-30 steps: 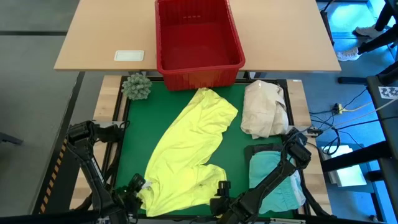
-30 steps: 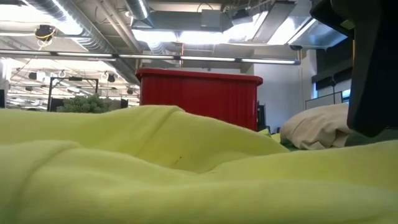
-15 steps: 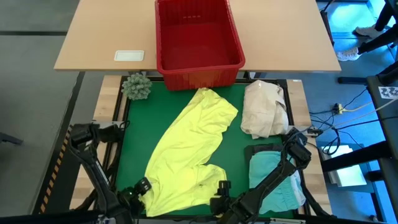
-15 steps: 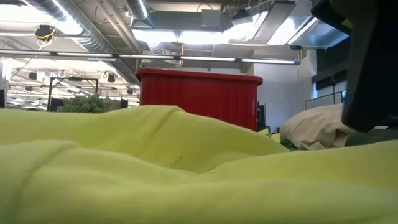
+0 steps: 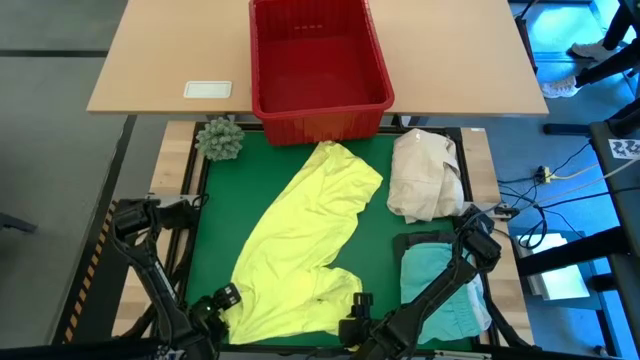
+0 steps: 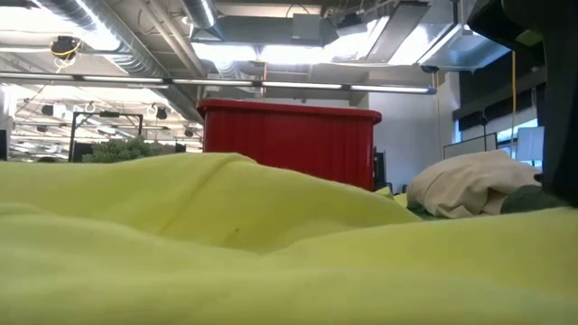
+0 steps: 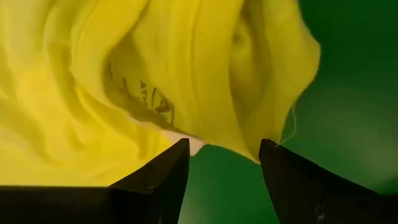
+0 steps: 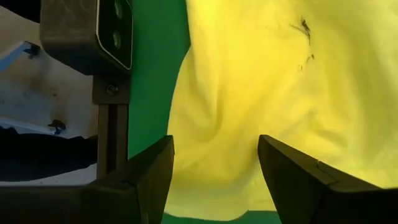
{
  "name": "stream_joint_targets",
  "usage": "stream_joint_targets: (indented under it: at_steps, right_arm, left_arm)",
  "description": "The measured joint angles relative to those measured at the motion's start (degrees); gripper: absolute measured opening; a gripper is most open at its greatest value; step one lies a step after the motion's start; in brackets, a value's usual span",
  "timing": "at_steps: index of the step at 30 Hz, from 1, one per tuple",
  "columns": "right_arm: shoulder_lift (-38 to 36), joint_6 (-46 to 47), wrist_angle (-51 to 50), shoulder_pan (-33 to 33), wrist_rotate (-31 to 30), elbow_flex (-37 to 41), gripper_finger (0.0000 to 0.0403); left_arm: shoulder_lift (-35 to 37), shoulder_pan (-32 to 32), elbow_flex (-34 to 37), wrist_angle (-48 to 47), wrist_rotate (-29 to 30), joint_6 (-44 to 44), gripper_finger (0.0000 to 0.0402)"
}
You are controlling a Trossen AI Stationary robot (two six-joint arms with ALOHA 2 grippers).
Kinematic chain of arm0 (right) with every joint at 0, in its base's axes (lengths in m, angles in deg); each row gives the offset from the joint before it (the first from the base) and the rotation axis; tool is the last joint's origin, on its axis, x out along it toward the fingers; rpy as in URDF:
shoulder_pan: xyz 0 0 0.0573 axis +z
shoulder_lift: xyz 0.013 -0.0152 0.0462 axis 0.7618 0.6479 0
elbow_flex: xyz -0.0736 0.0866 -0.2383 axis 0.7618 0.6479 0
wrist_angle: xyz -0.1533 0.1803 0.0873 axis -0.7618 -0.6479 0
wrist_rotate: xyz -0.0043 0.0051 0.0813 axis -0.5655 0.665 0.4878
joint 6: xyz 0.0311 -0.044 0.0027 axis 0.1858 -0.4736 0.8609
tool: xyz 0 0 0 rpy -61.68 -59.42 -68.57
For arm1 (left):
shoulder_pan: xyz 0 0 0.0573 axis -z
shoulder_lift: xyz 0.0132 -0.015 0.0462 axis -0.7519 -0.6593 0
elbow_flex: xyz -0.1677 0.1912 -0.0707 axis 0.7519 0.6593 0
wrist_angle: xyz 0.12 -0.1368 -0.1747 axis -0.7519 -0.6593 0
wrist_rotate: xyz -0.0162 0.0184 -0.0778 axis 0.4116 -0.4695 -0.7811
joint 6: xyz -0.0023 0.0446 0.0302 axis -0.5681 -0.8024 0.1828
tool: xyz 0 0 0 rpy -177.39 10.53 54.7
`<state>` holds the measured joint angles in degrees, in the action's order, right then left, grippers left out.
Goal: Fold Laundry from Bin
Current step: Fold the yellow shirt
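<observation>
Grippers first, at the near edge of the green mat [image 5: 215, 225]: I see the left gripper [image 5: 222, 300] at the near-left corner of the yellow garment [image 5: 305, 245], its jaws parted with a bunched fold of yellow cloth hanging just ahead of the fingertips [image 7: 163, 167]; nothing is pinched between them. My right gripper [image 5: 357, 305] sits at the garment's near-right corner, jaws likewise spread above the yellow fabric, not clamped on it. Yellow garment lies spread diagonally across the mat, from the near-left toward the far centre, where its far end reaches close to the red bin [image 5: 318, 70]. To its right, a folded turquoise garment [image 5: 440, 285] rests on a dark one under the right arm. Farther back on the right lies a cream cloth bundle [image 5: 425, 175]. Spiky green ball [image 5: 220, 138] sits at the mat's far-left corner. Bin stands on the wooden table [image 5: 160, 60] beyond, with a small white card [image 5: 207, 89] to its left.
</observation>
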<state>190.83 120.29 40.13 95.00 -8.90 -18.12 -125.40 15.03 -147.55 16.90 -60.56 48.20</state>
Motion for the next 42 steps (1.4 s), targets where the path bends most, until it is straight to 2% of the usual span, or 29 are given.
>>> stream_joint_targets:
  at_steps: [5, 10, 18, 23, 32, 35, 42]
  right_arm:
    - [0.0, 0.9, 0.0, 0.0, 0.0, 0.0, 0.0232]
    - [0.0, 0.9, 0.0, 0.0, 0.0, 0.0, 0.0232]
    - [0.0, -1.9, -2.0, 0.0, 1.8, 0.0, 0.0232]
    - [0.0, -2.2, -3.3, 0.0, 2.5, 0.0, 0.0232]
    - [0.0, -3.5, -3.1, 0.0, 0.9, -0.1, 0.0232]
    - [0.0, -3.5, -3.1, 0.0, 0.9, -0.1, 0.0232]
    - [0.0, -3.5, -0.1, 0.0, 0.9, -0.1, 0.0232]
  left_arm:
    - [-0.1, 1.1, 0.0, 0.9, -0.8, -1.3, 0.0191]
    - [-0.1, 1.2, 0.0, -2.0, -0.5, -0.2, 0.0191]
    - [-0.1, 0.5, -3.9, -4.6, 3.6, 4.6, 0.0191]
    - [-0.1, 0.4, -5.6, -4.8, 0.6, 4.6, 0.0191]
    - [-0.1, 3.3, 0.3, -2.8, -0.6, 3.2, 0.0191]
    - [-0.1, 3.3, 3.1, 1.3, 1.1, 3.2, 0.0191]
    - [-0.1, 2.2, 4.7, 7.3, 10.9, 3.2, 0.0191]
